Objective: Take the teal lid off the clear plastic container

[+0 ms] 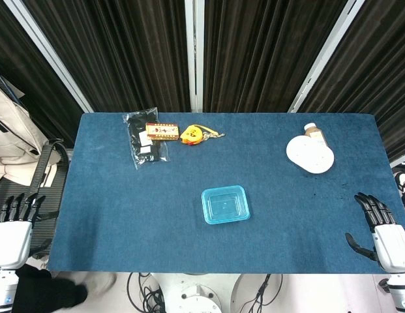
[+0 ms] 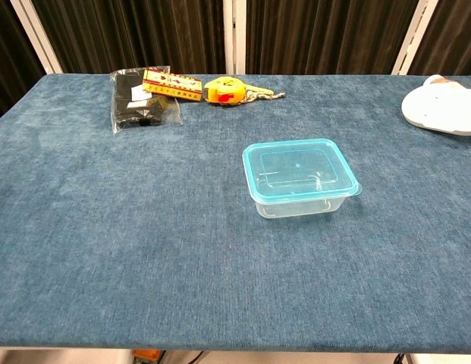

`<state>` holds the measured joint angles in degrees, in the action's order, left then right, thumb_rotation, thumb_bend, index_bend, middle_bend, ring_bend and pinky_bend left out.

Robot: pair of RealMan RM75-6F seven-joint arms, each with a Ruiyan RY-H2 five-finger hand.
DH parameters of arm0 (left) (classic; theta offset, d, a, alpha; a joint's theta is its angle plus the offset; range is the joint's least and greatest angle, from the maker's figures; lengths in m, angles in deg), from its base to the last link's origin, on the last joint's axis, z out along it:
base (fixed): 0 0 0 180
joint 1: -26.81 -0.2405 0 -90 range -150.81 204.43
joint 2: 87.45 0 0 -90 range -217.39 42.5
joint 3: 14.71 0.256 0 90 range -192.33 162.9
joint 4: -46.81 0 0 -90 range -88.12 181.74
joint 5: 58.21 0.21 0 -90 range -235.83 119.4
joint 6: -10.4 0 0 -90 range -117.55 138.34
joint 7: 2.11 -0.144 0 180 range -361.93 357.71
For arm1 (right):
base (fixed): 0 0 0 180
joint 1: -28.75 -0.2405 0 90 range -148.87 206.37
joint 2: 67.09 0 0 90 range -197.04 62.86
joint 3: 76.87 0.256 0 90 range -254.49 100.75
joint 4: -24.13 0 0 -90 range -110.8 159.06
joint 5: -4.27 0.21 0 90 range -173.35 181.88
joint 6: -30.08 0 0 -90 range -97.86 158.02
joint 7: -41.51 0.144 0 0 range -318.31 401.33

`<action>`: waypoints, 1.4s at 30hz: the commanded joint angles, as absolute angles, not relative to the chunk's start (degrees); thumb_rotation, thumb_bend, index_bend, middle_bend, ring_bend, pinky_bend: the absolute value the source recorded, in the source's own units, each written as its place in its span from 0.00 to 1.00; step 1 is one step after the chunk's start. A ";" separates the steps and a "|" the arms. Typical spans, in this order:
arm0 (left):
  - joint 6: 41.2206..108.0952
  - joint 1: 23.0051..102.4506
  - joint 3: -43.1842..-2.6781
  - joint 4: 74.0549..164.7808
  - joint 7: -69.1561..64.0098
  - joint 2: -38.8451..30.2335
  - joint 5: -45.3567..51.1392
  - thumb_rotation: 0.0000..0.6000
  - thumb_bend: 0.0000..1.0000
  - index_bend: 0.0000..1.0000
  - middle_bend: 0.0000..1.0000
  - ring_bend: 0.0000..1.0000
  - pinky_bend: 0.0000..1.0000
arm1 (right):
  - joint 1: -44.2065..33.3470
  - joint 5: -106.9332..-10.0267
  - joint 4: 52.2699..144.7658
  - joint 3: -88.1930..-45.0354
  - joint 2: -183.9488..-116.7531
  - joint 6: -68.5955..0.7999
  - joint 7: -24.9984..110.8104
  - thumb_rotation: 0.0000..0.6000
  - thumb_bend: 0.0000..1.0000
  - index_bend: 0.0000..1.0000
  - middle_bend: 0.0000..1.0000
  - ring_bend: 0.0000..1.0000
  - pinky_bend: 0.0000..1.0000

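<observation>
Two robot hands: both were seen only in the head view, at the near corners of the desk (image 1: 124,215), well apart from the container.
Left robot hand (image 1: 13,228): it was held off the desk's near left corner, fingers spread and pointing away from the robot, nothing grasped.
Right robot hand (image 1: 383,231): it was held at the near right edge, fingers apart and extended, thumb out to the side, nothing grasped.
Clear plastic container (image 2: 303,203): it was set upright near the middle of the blue cloth, slightly toward the near side, apart from everything else.
Teal lid (image 2: 297,168): it was seated flat on the container, covering the whole rim; a small tab was seen at the right near corner.
Black packet (image 1: 145,138): it was laid at the far left of the desk, in a clear bag.
Red and yellow box (image 1: 162,131): it was laid against the packet's right edge.
Yellow tape measure (image 1: 192,135): it was placed just beside the box, to its right.
White plate (image 1: 310,154): it was placed at the far right, with a small bottle (image 1: 313,131) touching its far rim.
</observation>
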<state>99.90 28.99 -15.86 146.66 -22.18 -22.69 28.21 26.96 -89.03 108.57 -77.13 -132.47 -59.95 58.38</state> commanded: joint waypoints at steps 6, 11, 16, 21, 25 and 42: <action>98.75 29.63 -16.50 146.46 -22.95 -22.23 27.15 1.00 0.00 0.12 0.08 0.01 0.00 | 24.97 -87.94 110.05 -76.10 -132.56 -56.93 56.52 1.00 0.22 0.00 0.06 0.01 0.10; 97.68 30.19 -16.82 147.03 -23.60 -22.25 26.35 1.00 0.00 0.12 0.08 0.01 0.00 | 24.38 -87.25 109.47 -75.80 -133.36 -55.86 56.55 1.00 0.22 0.00 0.06 0.01 0.10; 96.39 31.10 -17.02 147.09 -24.13 -21.75 26.24 1.00 0.00 0.12 0.08 0.01 0.00 | 22.35 -87.18 108.47 -75.32 -135.82 -53.17 53.72 1.00 0.22 0.00 0.06 0.01 0.10; 96.06 31.55 -17.07 147.10 -24.17 -21.42 26.56 1.00 0.00 0.12 0.08 0.01 0.00 | 17.82 -87.80 107.10 -74.78 -139.80 -47.21 50.19 1.00 0.22 0.00 0.06 0.01 0.10; 96.14 31.58 -17.10 147.19 -23.88 -21.67 26.60 1.00 0.00 0.12 0.08 0.01 0.00 | 14.22 -88.04 105.47 -73.81 -143.66 -43.54 48.16 1.00 0.17 0.00 0.06 0.01 0.06; 94.24 33.39 -17.64 146.79 -23.11 -22.40 26.75 1.00 0.00 0.12 0.08 0.01 0.00 | 0.85 -85.74 93.95 -68.39 -161.35 -34.42 42.28 1.00 0.03 0.00 0.03 0.00 0.00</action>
<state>94.33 33.30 -17.60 146.79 -23.15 -22.33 26.72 1.87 -85.96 94.83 -69.01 -160.33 -35.13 42.81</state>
